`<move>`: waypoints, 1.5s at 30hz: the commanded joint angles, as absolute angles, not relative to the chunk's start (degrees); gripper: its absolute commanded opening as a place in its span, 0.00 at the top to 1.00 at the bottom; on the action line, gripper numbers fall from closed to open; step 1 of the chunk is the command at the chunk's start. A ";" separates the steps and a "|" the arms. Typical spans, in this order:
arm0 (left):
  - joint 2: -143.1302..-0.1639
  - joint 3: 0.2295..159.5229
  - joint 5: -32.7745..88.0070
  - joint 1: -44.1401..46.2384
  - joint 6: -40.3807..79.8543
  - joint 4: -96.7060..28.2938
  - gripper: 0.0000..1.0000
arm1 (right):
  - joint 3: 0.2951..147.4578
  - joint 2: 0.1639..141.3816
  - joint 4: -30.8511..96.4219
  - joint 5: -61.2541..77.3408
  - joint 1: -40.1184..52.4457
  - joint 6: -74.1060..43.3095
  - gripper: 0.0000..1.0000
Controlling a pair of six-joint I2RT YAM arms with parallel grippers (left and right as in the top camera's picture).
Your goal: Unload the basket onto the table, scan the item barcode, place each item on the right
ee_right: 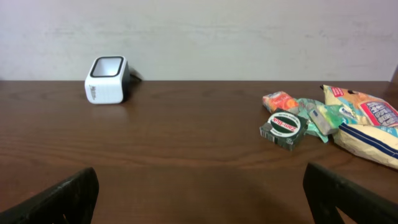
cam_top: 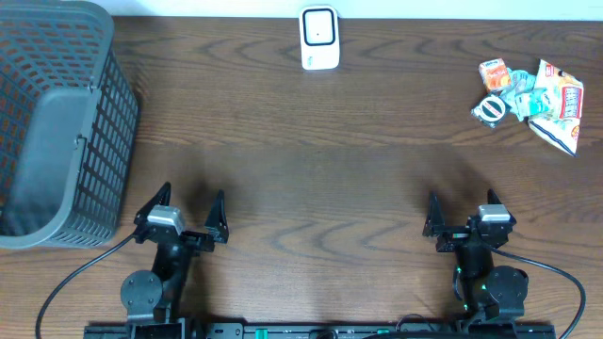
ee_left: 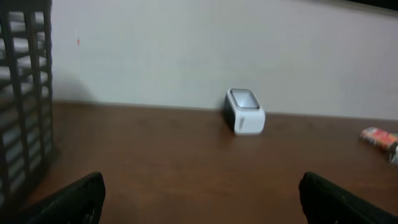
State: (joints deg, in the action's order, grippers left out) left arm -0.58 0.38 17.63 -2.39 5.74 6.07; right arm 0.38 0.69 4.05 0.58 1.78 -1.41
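Note:
The white barcode scanner [cam_top: 319,38] stands at the back middle of the table, its window facing up; it also shows in the left wrist view [ee_left: 244,111] and the right wrist view [ee_right: 107,79]. The items lie in a small pile at the back right: a square dark green box, an orange packet [cam_top: 494,73] [ee_right: 280,101] and a white and red snack bag [cam_top: 561,104] [ee_right: 367,127]. My left gripper [cam_top: 194,202] [ee_left: 202,186] and right gripper [cam_top: 462,202] [ee_right: 200,180] are in the air near the front edge. Both are open and hold nothing, far from the pile.
A dark grey mesh basket [cam_top: 57,122] [ee_left: 25,93] fills the left side of the table, just left of my left gripper. A pale wall runs behind the table's far edge. Cables trail from both arm bases at the front.

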 commanded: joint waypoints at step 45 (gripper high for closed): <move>-0.08 0.23 9.52 3.14 -1.89 -3.44 0.02 | 0.32 0.32 4.34 0.19 1.83 -0.99 0.01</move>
